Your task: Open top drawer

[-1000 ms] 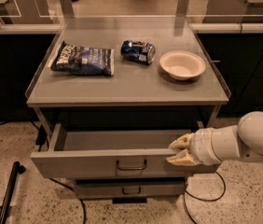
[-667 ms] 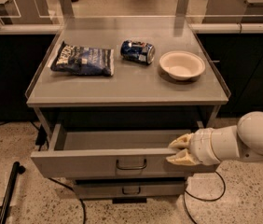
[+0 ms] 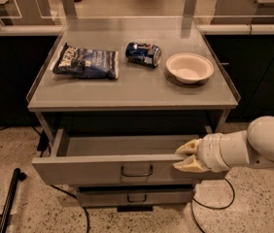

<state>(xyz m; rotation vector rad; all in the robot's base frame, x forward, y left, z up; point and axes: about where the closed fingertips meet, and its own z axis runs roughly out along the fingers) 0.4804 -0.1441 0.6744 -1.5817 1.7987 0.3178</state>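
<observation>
The top drawer (image 3: 88,169) of the grey cabinet is pulled out toward me, and its shallow grey inside (image 3: 122,144) shows. Its small dark bracket handle (image 3: 137,171) sits at the centre of the front. My gripper (image 3: 180,158) reaches in from the right on a white arm (image 3: 253,147). It sits at the right part of the drawer's front rim, one cream finger (image 3: 189,147) behind the front panel and the other in front, opening around that rim.
A narrower grey drawer (image 3: 132,196) sits shut below. On the cabinet top (image 3: 132,89) lie a blue chip bag (image 3: 86,62), a blue can (image 3: 143,53) on its side and a white bowl (image 3: 189,67). A black pole (image 3: 8,203) and cables lie on the floor.
</observation>
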